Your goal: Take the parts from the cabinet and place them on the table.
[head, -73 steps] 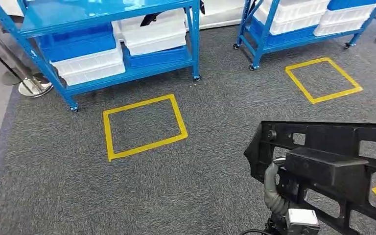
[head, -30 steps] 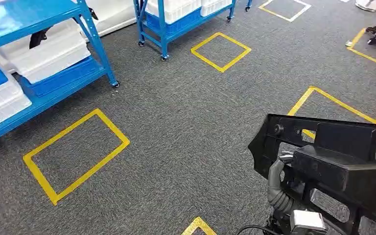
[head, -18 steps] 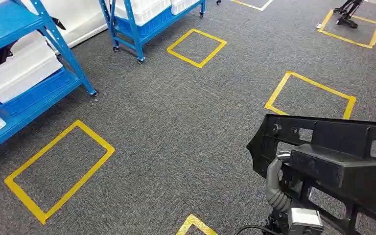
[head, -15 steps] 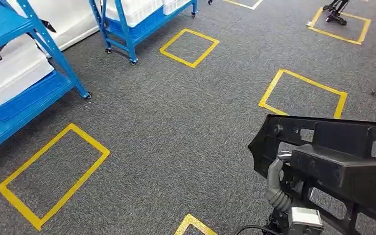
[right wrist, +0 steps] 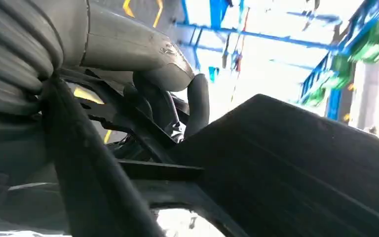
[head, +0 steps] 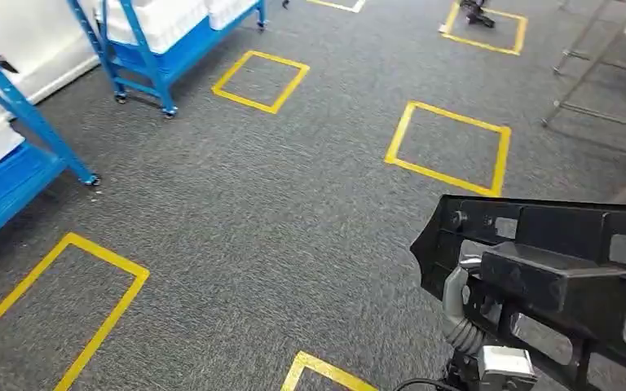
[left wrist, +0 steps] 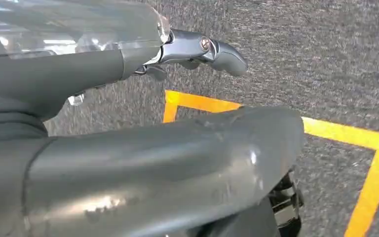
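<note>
A big black plastic part with holes and ribs (head: 554, 277) is held up in front of the body, over the grey carpet floor (head: 293, 212), by the right robot hand (right wrist: 177, 101), whose fingers are wrapped around its frame. The left robot hand (left wrist: 197, 49) hangs over a yellow tape square (left wrist: 325, 133) with nothing seen in it; its fingers are apart. The part is probably being carried to the tabletop. It should be kept level, gripped tight, and kept away from the blue metal shelf racks (head: 16, 130).
</note>
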Controlling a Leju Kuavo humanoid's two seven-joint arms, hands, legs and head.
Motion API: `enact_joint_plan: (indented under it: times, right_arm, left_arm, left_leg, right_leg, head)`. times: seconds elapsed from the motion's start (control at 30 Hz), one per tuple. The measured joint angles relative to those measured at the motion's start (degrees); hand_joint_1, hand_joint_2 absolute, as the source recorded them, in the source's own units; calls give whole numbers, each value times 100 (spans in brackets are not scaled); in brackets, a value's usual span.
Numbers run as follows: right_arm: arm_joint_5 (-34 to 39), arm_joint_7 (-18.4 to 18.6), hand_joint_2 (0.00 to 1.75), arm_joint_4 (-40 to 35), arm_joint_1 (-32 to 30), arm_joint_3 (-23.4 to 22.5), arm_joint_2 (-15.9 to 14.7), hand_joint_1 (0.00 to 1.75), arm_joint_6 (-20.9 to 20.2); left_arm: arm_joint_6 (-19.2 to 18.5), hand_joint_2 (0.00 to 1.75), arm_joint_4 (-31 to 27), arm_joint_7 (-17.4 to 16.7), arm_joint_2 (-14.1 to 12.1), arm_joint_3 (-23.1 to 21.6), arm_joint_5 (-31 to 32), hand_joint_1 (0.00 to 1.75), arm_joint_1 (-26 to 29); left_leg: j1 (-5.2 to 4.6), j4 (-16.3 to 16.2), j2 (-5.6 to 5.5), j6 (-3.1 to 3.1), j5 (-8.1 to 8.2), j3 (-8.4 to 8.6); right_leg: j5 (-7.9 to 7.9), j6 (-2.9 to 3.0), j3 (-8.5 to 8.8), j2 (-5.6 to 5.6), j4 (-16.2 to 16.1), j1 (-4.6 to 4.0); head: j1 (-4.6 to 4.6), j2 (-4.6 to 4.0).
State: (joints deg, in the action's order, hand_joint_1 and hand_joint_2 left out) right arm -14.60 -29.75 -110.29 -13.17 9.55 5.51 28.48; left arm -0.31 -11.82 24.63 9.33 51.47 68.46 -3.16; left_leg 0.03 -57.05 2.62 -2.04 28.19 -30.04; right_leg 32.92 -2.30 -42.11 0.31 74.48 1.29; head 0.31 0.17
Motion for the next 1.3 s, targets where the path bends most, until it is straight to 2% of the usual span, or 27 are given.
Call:
enact_joint_plan:
  times: [0.07, 0.1, 0.13, 0.17, 0.27, 0.3, 0.33, 0.37, 0.43, 0.47, 0.53, 0.57, 0.6, 0.63, 0.67, 0.77, 0.8, 0.83, 0.87, 0.93, 0.97, 1.0, 1.07, 1.1, 1.13, 1.17, 1.3]
  right_arm:
    - [0, 0, 175, 2, -2, 0, 0, 175, 0]
    - [0, 0, 175, 0, 1, 0, 0, 175, 0]
    - [0, 0, 175, 2, 15, 0, 0, 175, -2]
    - [0, -2, 175, 0, 12, 0, 0, 175, -4]
    - [-2, -4, 175, 0, 10, 0, 0, 175, -20]
    - [-7, -7, 175, 0, 7, 0, 4, 175, -24]
    - [-15, -7, 175, 2, 32, 2, 9, 175, -33]
    - [-20, -7, 175, 13, 75, 18, 26, 175, -53]
    - [-20, -7, 175, 48, 129, 63, 37, 175, -61]
    - [-22, -7, 175, 57, 129, 70, 37, 175, -55]
    - [-28, -7, 175, 66, 133, 74, 37, 175, -15]
    - [-39, -18, 175, 63, 136, 81, 37, 175, 4]
    - [-46, -35, 175, 50, 135, 81, 37, 175, 29]
    - [-50, -42, 175, 30, 135, 81, 37, 175, 48]
    - [-57, -48, 175, -2, 142, 81, 37, 175, 87]
    - [-72, -66, 175, -99, 81, 79, 35, 175, 129]
    - [-72, -72, 175, -131, 50, 76, 35, 175, 144]
    - [-77, -90, 175, -155, 27, 76, 35, 175, 160]
    - [-83, -107, 175, -179, 32, 77, 35, 175, 179]
    - [-81, -131, 175, -210, 28, 74, 35, 175, 201]
    - [-79, -138, 175, -214, 12, 70, 31, 175, 203]
    - [-76, -144, 175, -227, -6, 61, 22, 175, 205]
    - [-68, -146, 175, -258, -14, 55, 13, 175, 203]
    - [-68, -144, 175, -271, -14, 55, 11, 175, 203]
    - [-68, -142, 175, -293, -15, 55, 11, 175, 203]
    - [-68, -129, 175, -315, 5, 50, 11, 175, 203]
    - [-59, -118, 175, -345, -72, 24, 11, 175, 212]
  left_arm:
    - [-4, 0, 0, 0, 0, 0, 0, 0, -14]
    - [-4, 0, 0, 0, 0, 0, 0, 0, -22]
    - [-4, 0, 0, 0, 0, 0, 0, 0, -20]
    - [-4, 0, 0, 0, 0, 0, 0, 0, -19]
    - [-20, 0, 0, 0, 0, 0, -4, 0, -47]
    - [-33, 0, 0, -2, 0, 0, -7, 0, -49]
    - [-44, 0, 0, 0, 0, 0, -9, 0, -44]
    - [-48, 0, 0, -2, 0, 2, -13, 0, -34]
    - [-50, 0, 0, -15, -7, 2, -26, 0, -20]
    - [-46, 0, 0, -26, -7, 2, -26, 0, -15]
    - [-31, 0, 0, -37, -7, 2, -26, 0, -10]
    - [-15, 0, 0, -37, -7, 4, -26, 0, -15]
    - [0, 0, 0, -44, -11, 4, -26, 0, -17]
    - [9, 0, 0, -53, -13, 7, -24, 0, -3]
    - [20, 0, 0, -63, -13, 7, -9, 0, 0]
    - [61, 0, 0, -129, -24, 9, 11, 0, -18]
    - [66, 0, 0, -155, -24, 7, 26, 0, -23]
    - [85, 0, 0, -192, -24, 9, 50, 0, -29]
    - [83, 0, 0, -223, -24, 7, 66, 0, -22]
    - [59, 0, 0, -264, -24, 7, 96, 0, 7]
    - [46, 0, 0, -286, -24, 4, 120, 0, 17]
    - [46, 0, 0, -297, -24, 2, 133, 0, 16]
    - [46, 0, 0, -317, -24, -2, 171, 0, 1]
    - [46, 0, 0, -319, -22, -4, 177, 0, -4]
    - [46, 0, 0, -321, -22, -9, 184, 0, -12]
    - [46, 0, 0, -321, -20, -18, 203, 0, -7]
    - [50, 0, 0, -339, -20, -70, 260, 0, -34]
  left_leg:
    - [1, -6, 132, 22, 15, 13]
    - [0, -13, 185, 47, 31, 31]
    - [-41, -25, 226, 87, 57, 34]
    - [-53, -41, 253, 123, 73, 34]
    - [-49, -31, 415, 189, 88, 80]
    - [-18, -84, 280, 238, 157, 57]
    - [4, -247, 8, 255, 287, 11]
    - [10, -621, -126, 262, 525, -154]
    - [16, -1569, -207, 283, 941, -592]
    - [17, -1837, -211, 288, 979, -726]
    - [30, -1570, -214, 288, 651, -638]
    - [48, -1073, -244, 278, 346, -426]
    - [70, -577, -369, 271, 86, -212]
    - [101, -317, -661, 257, 80, -96]
    - [95, -166, -722, 243, 120, -56]
    - [51, -202, -555, 162, 89, -70]
    - [93, -128, -479, 88, 39, -62]
    - [76, -102, -410, 56, 19, -53]
    - [65, -90, -343, 24, 12, -56]
    - [36, -94, -181, 11, 17, -70]
    - [25, -98, -80, 2, 23, -77]
    - [20, -101, -10, -1, 26, -79]
    - [15, -110, 127, 7, 43, -72]
    - [15, -117, 190, 22, 62, -61]
    - [1, -123, 232, 42, 78, -37]
    - [-49, -154, 282, 88, 116, -33]
    - [-58, -140, 535, 186, 162, 27]
  right_leg:
    - [-425, 10, 490, -87, -823, 2]
    - [-610, 32, 814, -243, -1347, -6]
    - [-525, 70, 943, -513, -1612, -72]
    - [-571, 136, 928, -409, -1618, -84]
    - [-579, 214, 893, -239, -1626, -107]
    - [-613, 266, 922, -188, -1677, -48]
    - [-623, 296, 920, -140, -1682, -47]
    - [-626, 327, 908, -91, -1680, -50]
    - [-635, 343, 894, 44, -1676, -63]
    - [-635, 343, 895, 110, -1668, -66]
    - [-633, 341, 898, 257, -1641, -63]
    - [-626, 329, 900, 350, -1616, -60]
    - [-612, 308, 897, 419, -1587, -55]
    - [-602, 286, 873, 464, -1570, -39]
    - [-601, 243, 815, 556, -1512, -68]
    - [-686, 113, 752, 727, -1564, -30]
    - [-658, 94, 731, 683, -1531, -27]
    - [-562, 86, 685, 367, -1420, -46]
    - [-349, 71, 547, 164, -1121, -61]
    - [57, 40, 165, 49, -301, -52]
    - [162, 25, -8, 29, 65, -47]
    - [117, 22, -26, 18, 115, -43]
    - [-210, 24, 259, -31, -367, -43]
    - [-456, 38, 556, -130, -879, -48]
    - [-602, 73, 820, -405, -1307, -70]
    - [-508, 96, 931, -537, -1569, -148]
    - [-545, 253, 908, -263, -1610, -116]
  head:
    - [2, 0]
    - [4, 0]
    - [4, -2]
    - [-13, 0]
    - [-22, 0]
    - [-24, 0]
    - [-26, 0]
    - [-31, 0]
    - [-26, 0]
    - [-28, 0]
    - [-31, 0]
    - [-28, -2]
    - [-28, 0]
    - [-28, 0]
    - [-24, 0]
    - [-20, 0]
    - [-24, 0]
    - [-11, -2]
    - [31, 0]
    - [26, 0]
    - [24, 0]
    - [28, 0]
    - [28, -2]
    - [24, 0]
    - [31, 0]
    - [35, -2]
    - [24, 0]
